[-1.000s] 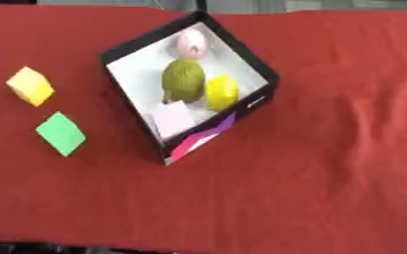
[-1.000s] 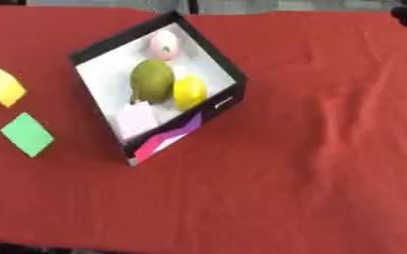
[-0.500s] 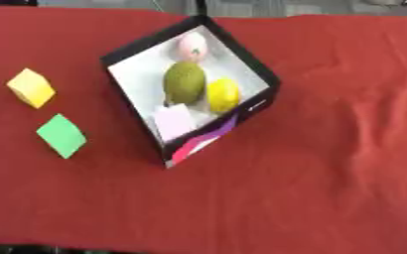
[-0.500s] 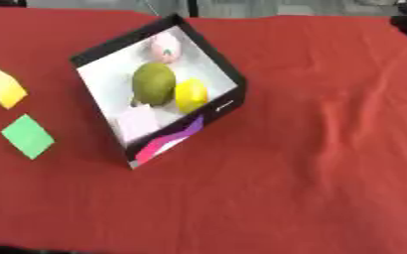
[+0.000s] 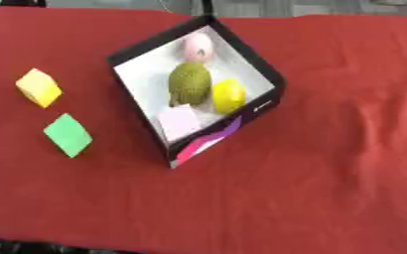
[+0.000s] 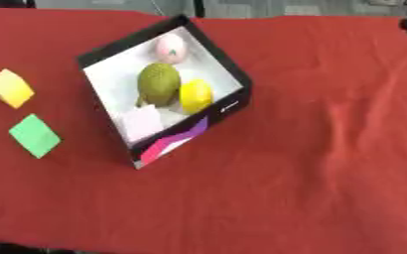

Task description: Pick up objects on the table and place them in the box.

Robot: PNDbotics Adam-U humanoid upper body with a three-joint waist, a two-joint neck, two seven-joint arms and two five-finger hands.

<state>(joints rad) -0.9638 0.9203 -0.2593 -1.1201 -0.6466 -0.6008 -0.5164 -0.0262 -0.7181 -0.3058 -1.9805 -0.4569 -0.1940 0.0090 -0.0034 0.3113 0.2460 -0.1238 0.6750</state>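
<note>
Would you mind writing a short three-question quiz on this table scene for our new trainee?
1. True or false: the yellow block already lies inside the box.
2. Multiple choice: what lies between the pink round thing and the pale pink block in the box? A) a green flat block B) an olive-green fruit C) a robot hand
3. Fill in: the green block lies on the red cloth to the ____ of the box.

Key
1. False; it lies on the cloth outside the box.
2. B, the olive-green fruit, beside a yellow fruit.
3. Left.
</note>
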